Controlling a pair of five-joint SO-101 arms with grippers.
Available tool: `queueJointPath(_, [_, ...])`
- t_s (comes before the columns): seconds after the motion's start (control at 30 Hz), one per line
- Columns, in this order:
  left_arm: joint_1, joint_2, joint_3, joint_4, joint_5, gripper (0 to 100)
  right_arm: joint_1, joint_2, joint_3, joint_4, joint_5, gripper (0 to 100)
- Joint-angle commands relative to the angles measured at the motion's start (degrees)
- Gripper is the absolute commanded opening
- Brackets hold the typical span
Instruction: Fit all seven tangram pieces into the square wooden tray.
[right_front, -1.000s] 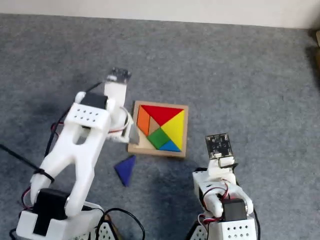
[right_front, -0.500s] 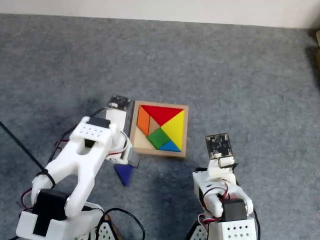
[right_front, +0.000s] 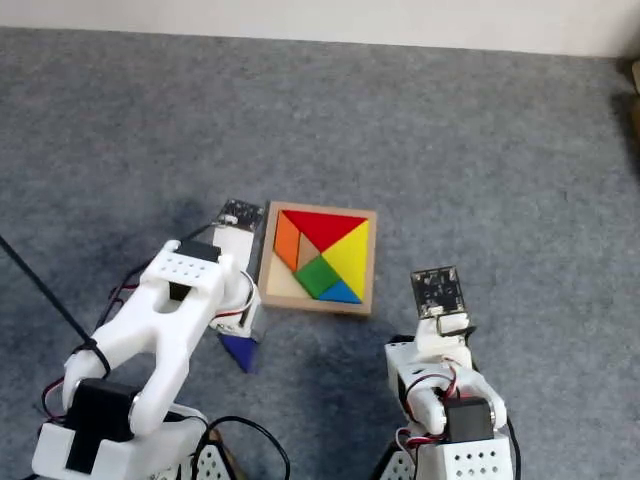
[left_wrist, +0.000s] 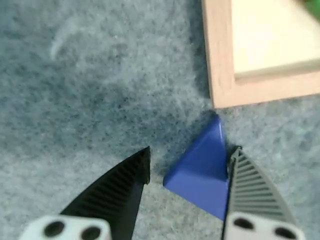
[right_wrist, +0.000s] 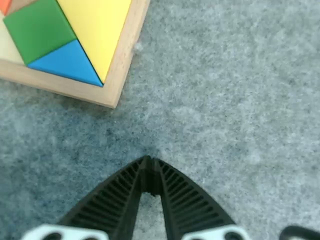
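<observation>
The square wooden tray (right_front: 262, 290) lies mid-table holding red, yellow, orange, green and light blue pieces, with a bare patch in its near-left corner (left_wrist: 270, 40). A dark blue triangle (right_front: 240, 350) lies on the grey carpet just off that corner (left_wrist: 202, 167). My left gripper (left_wrist: 190, 162) hangs open right over the triangle, one finger at each side of it, the grey finger (left_wrist: 250, 190) close against its edge. My right gripper (right_wrist: 149, 172) is shut and empty, low over the carpet near the tray's near-right corner (right_wrist: 117, 82).
Grey carpet covers the table all around. The right arm's base (right_front: 450, 420) sits at the front edge, the left arm's base (right_front: 100, 430) at the front left. A pale wall strip runs along the far edge.
The left arm has swung back from the tray's left edge toward the front and come down over the dark blue triangle. The right arm has stayed still.
</observation>
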Motion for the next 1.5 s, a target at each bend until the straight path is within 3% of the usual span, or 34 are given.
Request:
queueJointPath(0.0, [-2.8,-2.0,-0.2,1.1,-0.2,25,0.7,-0.7,6.5,0.4,-0.2,0.5])
queueJointPath(0.37, [-4.9,-2.0,0.2,6.0,0.9,25,0.7,-0.7,6.5,0.4,-0.2,0.5])
queueJointPath(0.83, [-3.8,-1.5,1.4,5.5,1.9,25,0.7,-0.7,6.5,0.4,-0.2,0.5])
queueJointPath(1.0, [-0.7,-1.5,2.4,3.8,1.9,18,0.7,-0.7,6.5,0.4,-0.2,0.5])
queueJointPath(1.47, [-0.1,-2.1,0.7,4.0,1.9,17,0.7,-0.7,6.5,0.4,-0.2,0.5])
